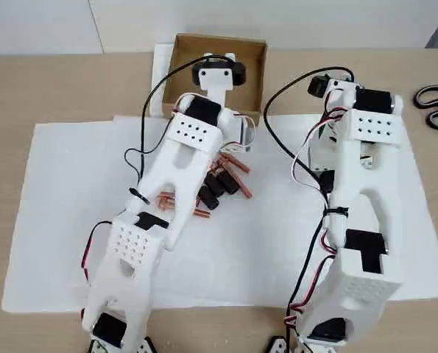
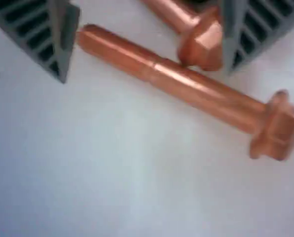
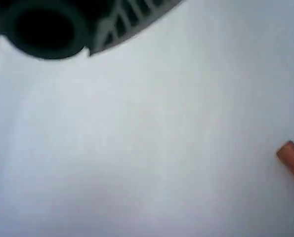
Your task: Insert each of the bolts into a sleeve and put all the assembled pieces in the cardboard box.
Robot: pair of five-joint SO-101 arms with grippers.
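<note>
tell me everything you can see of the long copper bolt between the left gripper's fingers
The long copper bolt looks like shiny copper-coloured metal: a smooth round shank with a slight step partway along, and a flanged hex head at one end. It lies flat on the white sheet, within the open left gripper, not gripped. The head of a second bolt sits close against its shank.

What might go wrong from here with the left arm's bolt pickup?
The open left gripper straddles one copper bolt, but a second bolt's head lies beside one finger: closing may catch both. It also lies slanted along the closing line, so it may swivel instead of being clamped.
</note>
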